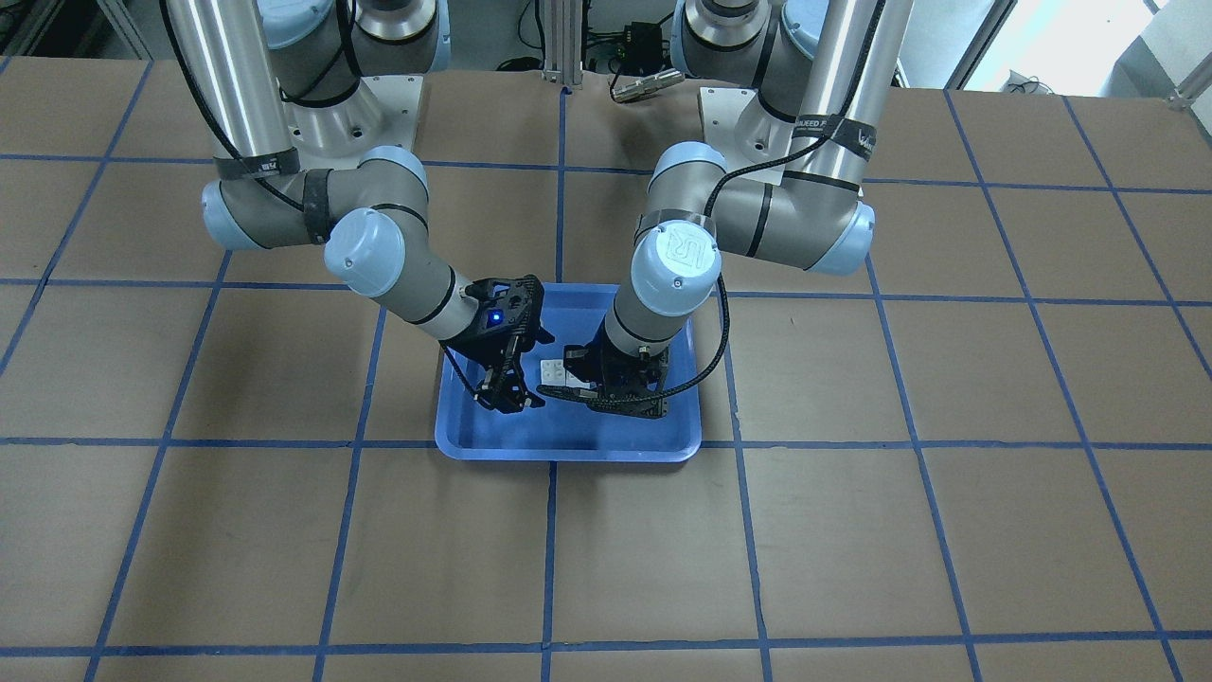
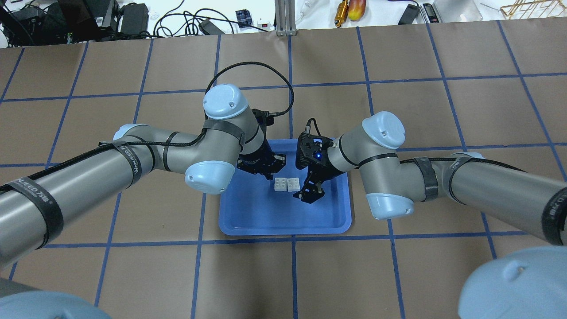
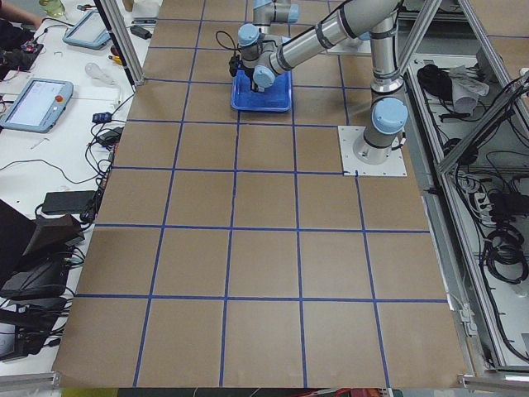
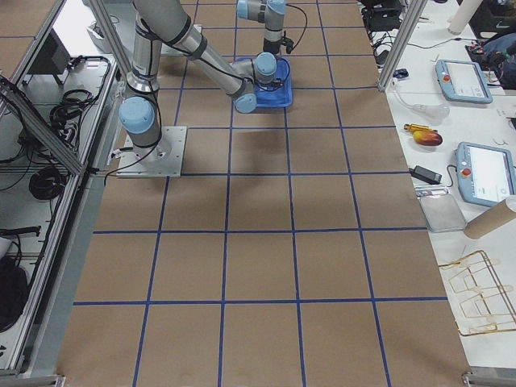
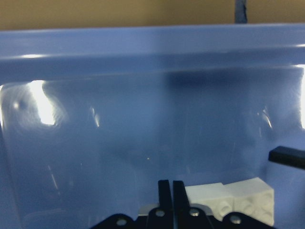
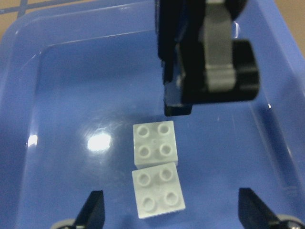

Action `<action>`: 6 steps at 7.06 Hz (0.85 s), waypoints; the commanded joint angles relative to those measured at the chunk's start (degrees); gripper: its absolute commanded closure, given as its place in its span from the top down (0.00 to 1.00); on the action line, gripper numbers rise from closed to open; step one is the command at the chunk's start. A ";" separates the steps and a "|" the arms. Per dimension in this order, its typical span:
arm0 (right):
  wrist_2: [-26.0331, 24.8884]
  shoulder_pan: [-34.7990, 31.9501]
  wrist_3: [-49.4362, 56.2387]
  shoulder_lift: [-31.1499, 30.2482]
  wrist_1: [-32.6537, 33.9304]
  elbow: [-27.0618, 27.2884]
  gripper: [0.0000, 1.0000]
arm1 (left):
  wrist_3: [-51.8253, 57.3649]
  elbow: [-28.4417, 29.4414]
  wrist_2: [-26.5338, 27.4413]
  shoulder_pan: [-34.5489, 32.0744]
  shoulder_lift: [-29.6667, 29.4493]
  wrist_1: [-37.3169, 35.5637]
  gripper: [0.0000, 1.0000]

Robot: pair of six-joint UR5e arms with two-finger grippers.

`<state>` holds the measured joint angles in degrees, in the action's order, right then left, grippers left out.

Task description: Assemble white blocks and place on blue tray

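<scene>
- Studs face up on both white blocks [image 6: 155,144], which you will see lying flat and side by side on the floor of the blue tray [image 6: 71,119], edges touching or all but touching, not stacked
- In your right wrist view they fill the lower centre of the frame, one above the other, the lower one turned slightly askew
- In your overhead view the pair lies in the upper middle of the tray, and the tray sits at the centre of the brown table [image 2: 398,110] with its blue tape grid
- Your left tool [image 5: 168,186] has its fingers pressed together with nothing between them: look at the bottom centre of the left wrist view, where the two stand flush and the blocks show just to their right
- In the right wrist view that same tool hangs at upper centre, its tip just above the upper block; whether it touches the block you cannot tell
- Your right tool [image 2: 311,193] is spread wide and holds nothing: its fingertips [image 6: 93,210] show at the lower left and lower right of the right wrist view, the blocks between them
- In the overhead view the left tool is just up and left of the pair, the right tool just to its right
</scene>
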<state>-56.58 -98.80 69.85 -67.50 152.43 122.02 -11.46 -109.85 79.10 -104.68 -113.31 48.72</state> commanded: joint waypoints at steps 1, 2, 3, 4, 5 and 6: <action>-1.16 0.45 -7.24 -2.45 -1.16 -3.61 1.00 | -0.58 -0.10 0.00 0.00 0.01 -0.03 0.16; -1.34 0.54 -11.28 -5.08 -3.52 -4.24 1.00 | -0.58 -0.10 0.00 0.00 0.10 0.23 0.16; -6.04 0.63 -13.67 -7.71 -9.46 -4.86 1.00 | -0.67 -0.10 0.09 0.09 0.19 0.84 0.16; -10.18 0.54 -17.35 -11.05 -16.56 -6.08 1.00 | -1.54 -0.45 0.09 0.00 0.45 1.11 0.16; -12.22 0.54 -21.39 -13.86 -22.90 -7.83 1.00 | -1.55 -1.15 0.09 0.09 0.80 1.11 0.16; -13.54 0.45 -29.61 -15.20 -25.23 -10.03 1.00 | -1.81 -1.24 0.09 0.00 0.81 1.11 0.16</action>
<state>-67.78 -98.26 48.48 -80.20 132.17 114.44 -12.97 -110.77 79.19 -104.63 -112.63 49.77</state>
